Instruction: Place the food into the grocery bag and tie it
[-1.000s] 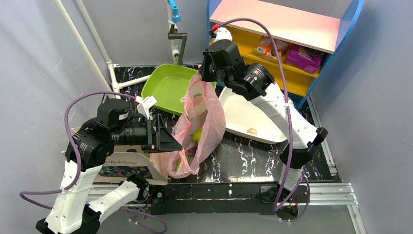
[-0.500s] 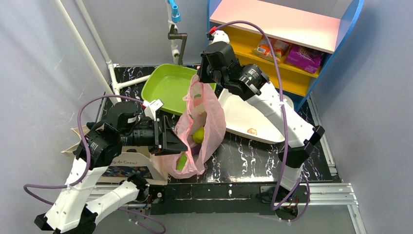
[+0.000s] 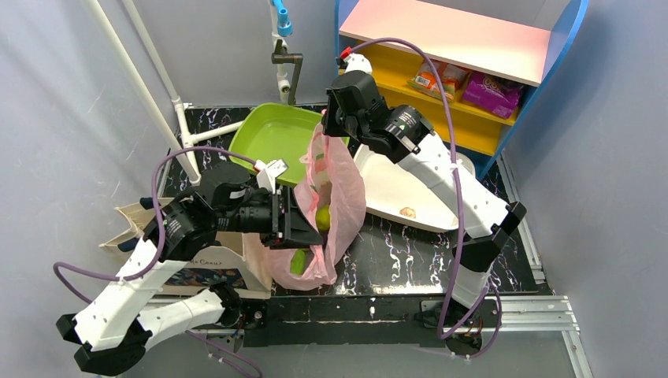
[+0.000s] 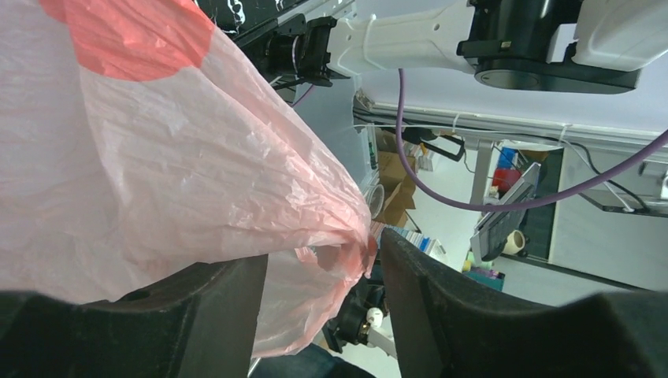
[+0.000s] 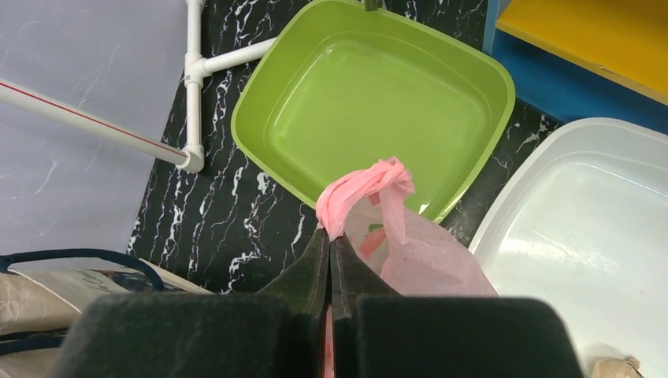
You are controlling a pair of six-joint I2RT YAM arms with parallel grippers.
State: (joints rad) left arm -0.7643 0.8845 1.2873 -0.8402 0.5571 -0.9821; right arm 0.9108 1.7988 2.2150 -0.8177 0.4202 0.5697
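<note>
Marbled table (image 3: 394, 253) with green tub (image 3: 272, 138) behind: right end effector (image 5: 331, 238) pinches grocery bag (image 3: 346, 197), left end effector (image 4: 321, 272) spread around it.

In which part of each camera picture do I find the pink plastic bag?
Top external: the pink plastic bag is at the centre.
Left wrist: it fills the left half.
Right wrist: lower centre, its handle pinched in the right claw.
Shared landmark: the green tray, absent from the left wrist view.

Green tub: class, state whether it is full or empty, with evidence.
Empty. The green tub shows only its bare glossy floor in the right wrist view; nothing lies in it.
</note>
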